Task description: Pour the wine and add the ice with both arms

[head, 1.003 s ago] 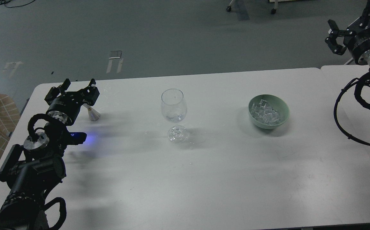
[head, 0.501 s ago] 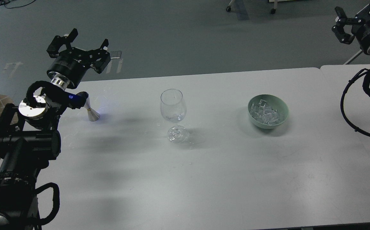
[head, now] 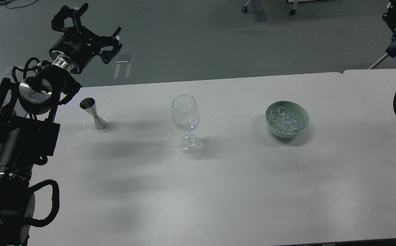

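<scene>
Now left pincer [head: 88,24] raised high, fingers apart.

The left tool [head: 87,25] hangs above the table's [head: 218,191] far-left corner; below it stands a steel jigger [head: 93,118]; rightward, wine glass [head: 186,118], then ice bowl [head: 287,119], well apart; nearer table bare.

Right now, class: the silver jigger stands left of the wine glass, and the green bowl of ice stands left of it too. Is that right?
Not quite. The head view shows the green bowl holding the ice to the right of the wine glass, not the left. The silver jigger does stand left of the glass.
</scene>
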You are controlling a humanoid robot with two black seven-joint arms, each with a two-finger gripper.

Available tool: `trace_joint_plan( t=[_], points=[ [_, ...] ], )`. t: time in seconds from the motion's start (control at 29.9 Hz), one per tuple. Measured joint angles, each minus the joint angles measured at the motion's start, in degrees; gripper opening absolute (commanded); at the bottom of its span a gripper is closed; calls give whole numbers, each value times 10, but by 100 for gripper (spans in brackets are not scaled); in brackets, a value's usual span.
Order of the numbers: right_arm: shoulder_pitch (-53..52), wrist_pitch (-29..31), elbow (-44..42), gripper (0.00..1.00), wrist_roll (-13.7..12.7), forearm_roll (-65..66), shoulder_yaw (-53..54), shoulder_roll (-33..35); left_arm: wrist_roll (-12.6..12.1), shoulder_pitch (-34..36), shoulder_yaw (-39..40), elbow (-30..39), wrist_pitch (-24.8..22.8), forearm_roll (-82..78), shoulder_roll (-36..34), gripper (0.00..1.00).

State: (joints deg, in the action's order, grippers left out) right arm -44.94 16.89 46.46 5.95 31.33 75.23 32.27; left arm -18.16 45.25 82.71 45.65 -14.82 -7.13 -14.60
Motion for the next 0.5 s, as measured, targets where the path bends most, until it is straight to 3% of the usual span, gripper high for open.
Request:
trace_joint_plan(
  t=[0.23,0.5],
  points=[
    [-47,1,-1,100,3,12,-113,44,8,-37,2,24,14,-4,-26,98],
    [-110,1,23,100,5,164,-240,64,-1,-57,0,68,5,-4,-27,98]
  ],
)
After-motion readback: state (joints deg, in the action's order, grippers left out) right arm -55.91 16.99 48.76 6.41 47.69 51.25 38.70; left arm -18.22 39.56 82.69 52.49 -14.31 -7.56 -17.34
